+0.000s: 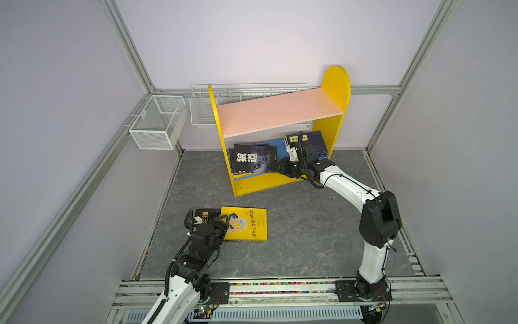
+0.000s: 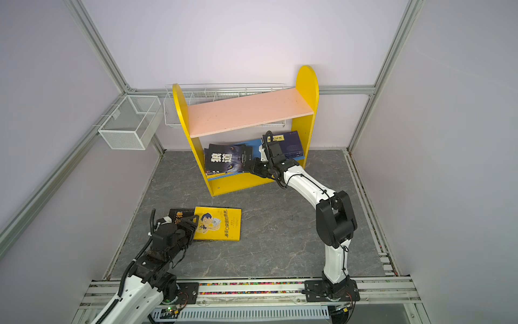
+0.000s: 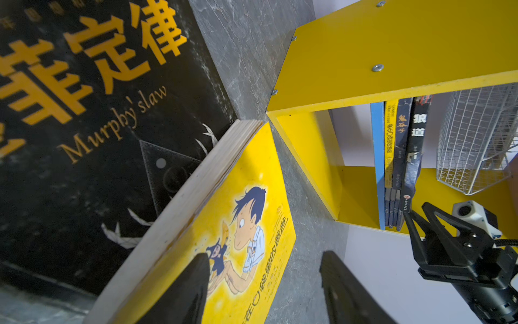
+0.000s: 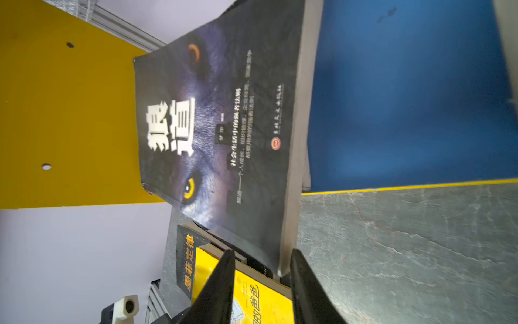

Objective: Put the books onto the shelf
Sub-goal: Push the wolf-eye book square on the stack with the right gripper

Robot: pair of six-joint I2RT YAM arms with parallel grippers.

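Note:
The shelf (image 1: 336,84) has yellow sides, a pink upper board and a blue lower board (image 4: 406,98). On the lower board a black wolf book (image 1: 252,161) (image 4: 224,126) tops a slanted pile, with navy books (image 1: 314,143) to its right. My right gripper (image 1: 280,168) (image 4: 262,251) is partly open at the wolf book's near corner. On the floor a yellow cartoon book (image 1: 249,224) (image 3: 246,224) overlaps a black book with orange characters (image 1: 203,214) (image 3: 84,112). My left gripper (image 1: 221,221) (image 3: 265,255) hangs open just over the yellow book's left part, holding nothing.
A white mesh basket (image 1: 157,123) hangs on the left frame rail. A long wire basket (image 1: 201,112) sits behind the shelf against the back wall. The grey stone floor (image 1: 308,230) runs between the arms. Aluminium rails border it.

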